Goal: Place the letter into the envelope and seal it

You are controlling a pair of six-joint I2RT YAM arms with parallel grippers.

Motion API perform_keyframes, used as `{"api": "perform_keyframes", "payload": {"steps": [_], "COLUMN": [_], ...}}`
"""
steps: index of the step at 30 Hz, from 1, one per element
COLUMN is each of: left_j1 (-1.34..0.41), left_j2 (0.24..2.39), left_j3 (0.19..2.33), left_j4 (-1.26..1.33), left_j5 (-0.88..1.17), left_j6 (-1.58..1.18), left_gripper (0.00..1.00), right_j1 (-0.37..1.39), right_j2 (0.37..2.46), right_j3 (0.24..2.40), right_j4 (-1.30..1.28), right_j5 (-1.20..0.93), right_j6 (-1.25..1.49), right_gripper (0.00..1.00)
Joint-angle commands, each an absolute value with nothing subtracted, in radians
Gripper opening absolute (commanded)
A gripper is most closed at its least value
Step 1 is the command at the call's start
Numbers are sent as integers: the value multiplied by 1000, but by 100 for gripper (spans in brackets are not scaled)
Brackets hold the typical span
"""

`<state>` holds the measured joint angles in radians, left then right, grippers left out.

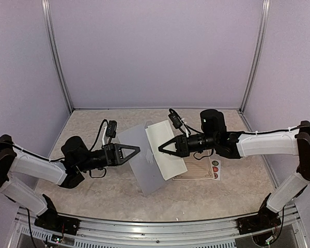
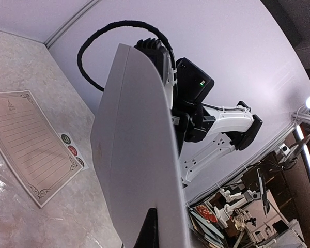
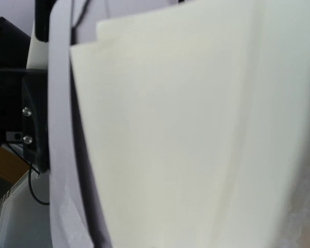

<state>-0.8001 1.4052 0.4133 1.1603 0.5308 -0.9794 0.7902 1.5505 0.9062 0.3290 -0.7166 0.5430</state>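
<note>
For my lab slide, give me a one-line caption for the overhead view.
Left tool grips the grey-blue envelope, right tool a cream sheet; the lined letter lies on the table.

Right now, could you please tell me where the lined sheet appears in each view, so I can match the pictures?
Top view: the lined sheet lies right of centre on the table, partly hidden by the cream paper.
Left wrist: at the left, flat beside a sticker strip.
Right wrist: not in it.
Shared landmark: the envelope, in all three.
</note>
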Motion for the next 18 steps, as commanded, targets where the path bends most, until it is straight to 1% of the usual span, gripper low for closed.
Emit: {"api": "perform_keyframes", "payload": {"steps": [1, 7, 18], "left_j1": [-810, -810, -810], "left_j2": [1372, 1370, 1383], "left_j3": [399, 396, 414], "left_j4": [1216, 1209, 1190], "left_j5": [527, 525, 541], "left_j6": [-971, -971, -971], "left_gripper": [0, 0, 0], "right_j1": [802, 803, 813], "right_j2": [1549, 1540, 1549], "right_j3": [902, 905, 941], "right_j4": [304, 270, 278], "right_j5": [-679, -660, -767], "right_j6": [549, 545, 488], "right_gripper": [0, 0, 0]}}
